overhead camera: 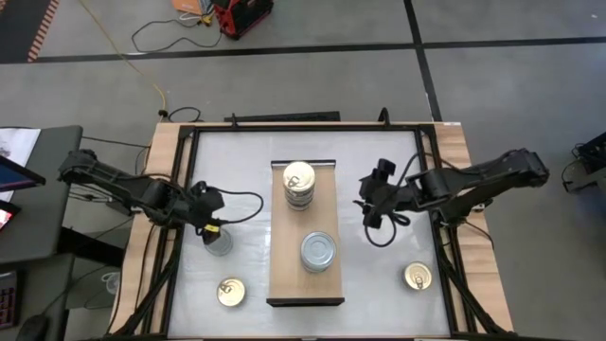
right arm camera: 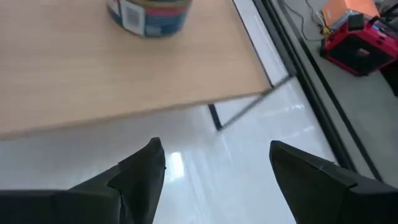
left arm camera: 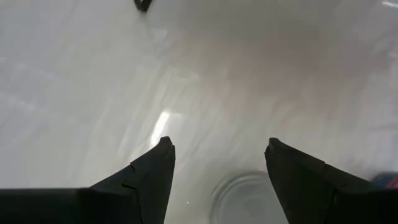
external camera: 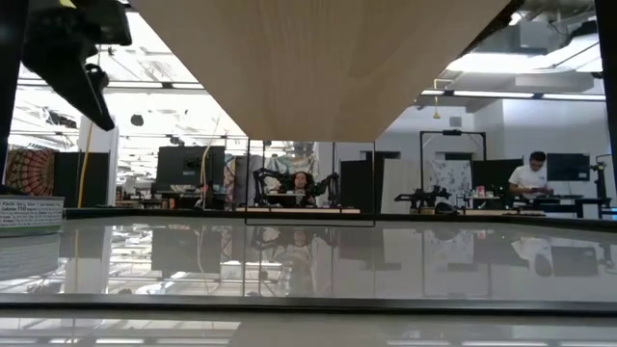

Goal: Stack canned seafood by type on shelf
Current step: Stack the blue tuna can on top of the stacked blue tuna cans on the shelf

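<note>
I had the left tool (overhead camera: 214, 230) open directly above a silver-lidded tin (overhead camera: 219, 242) on the counter (overhead camera: 379, 284), fingers either side, presumably to grasp it. The right tool (overhead camera: 371, 210) waited open beside the shelf (overhead camera: 284, 284), holding nothing. The gold-lidded stack (overhead camera: 299, 184) and silver-lidded stack (overhead camera: 318, 252) stood apart on it, sorted by type. Two gold tins (overhead camera: 230, 292) sat loose. The wrist view cut off most of my tin.
</note>
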{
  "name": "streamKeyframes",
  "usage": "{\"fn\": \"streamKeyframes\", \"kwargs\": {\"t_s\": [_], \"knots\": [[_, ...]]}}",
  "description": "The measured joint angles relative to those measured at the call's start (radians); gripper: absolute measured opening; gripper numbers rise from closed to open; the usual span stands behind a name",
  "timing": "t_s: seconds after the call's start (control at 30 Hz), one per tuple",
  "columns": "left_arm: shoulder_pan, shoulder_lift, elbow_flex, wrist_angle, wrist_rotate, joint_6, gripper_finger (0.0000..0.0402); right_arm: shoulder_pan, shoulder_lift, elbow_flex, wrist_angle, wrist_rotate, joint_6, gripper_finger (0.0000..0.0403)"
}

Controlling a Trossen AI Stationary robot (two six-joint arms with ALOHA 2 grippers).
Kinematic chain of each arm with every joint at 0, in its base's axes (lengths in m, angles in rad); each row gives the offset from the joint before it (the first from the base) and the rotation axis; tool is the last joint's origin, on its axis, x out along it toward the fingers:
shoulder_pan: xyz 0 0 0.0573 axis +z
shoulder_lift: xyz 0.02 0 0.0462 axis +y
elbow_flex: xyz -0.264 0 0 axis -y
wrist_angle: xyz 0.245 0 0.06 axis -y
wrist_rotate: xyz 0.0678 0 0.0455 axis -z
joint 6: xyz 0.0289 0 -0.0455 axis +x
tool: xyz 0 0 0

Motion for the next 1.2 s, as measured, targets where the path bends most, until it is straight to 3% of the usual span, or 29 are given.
{"fn": "streamKeyframes", "kwargs": {"t_s": [0.2,0.33,0.47,0.63,0.87,1.2], "knots": [[0.037,-0.001,-0.024,-0.017,0.044,0.015,0.0238,0.014,0.000,-0.146,0.247,0.000,-0.007,0.0315],[0.074,0.004,-0.110,0.024,0.194,-0.003,0.0238,0.035,0.000,-0.244,0.439,0.001,-0.010,0.0315],[0.049,0.011,-0.177,0.272,0.377,-0.019,0.0238,0.051,0.000,-0.316,0.565,0.022,-0.008,0.0315],[-0.068,0.080,-0.179,0.418,0.381,-0.089,0.0238,0.065,0.000,-0.344,0.571,0.116,0.039,0.0315],[-0.268,0.278,-0.148,0.561,0.354,-0.129,0.0238,0.083,-0.065,-0.344,0.470,0.179,0.093,0.0315],[-0.328,0.479,-0.046,0.523,0.283,-0.109,0.0238,0.095,-0.146,-0.344,0.452,0.237,0.113,0.0315]]}}
